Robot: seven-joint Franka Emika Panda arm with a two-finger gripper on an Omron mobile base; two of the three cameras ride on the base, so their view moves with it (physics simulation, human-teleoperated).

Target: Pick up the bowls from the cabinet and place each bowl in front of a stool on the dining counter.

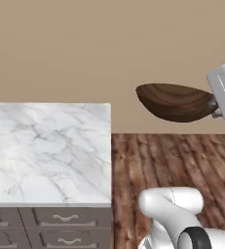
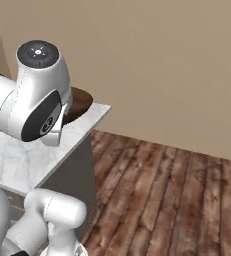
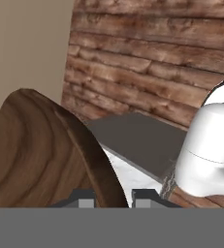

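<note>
In the left base view the marble counter [image 1: 46, 146] fills the left side, with grey drawers [image 1: 60, 228] below its near edge, and plank flooring [image 1: 172, 160] runs to its right. Above that floor, clear of the counter's end, the dark wooden bowl [image 1: 175, 102] hangs in the air in front of the tan wall [image 1: 84, 48], tipped slightly. Its right rim meets the gripper [image 1: 214, 108] at the picture's right edge, where the white hand comes in from the side, so the bowl sticks out to the left of the tool. In the right base view the arm's big white joint covers most of the bowl [image 2: 80, 104], and a brown sliver shows just right of it, above the counter's far corner [image 2: 94, 112]. In the hand view the bowl [image 3: 40, 155] stands on edge at the left, its rim running down between the two dark fingertips [image 3: 87, 196], which are drawn narrow and clamp that rim.
</note>
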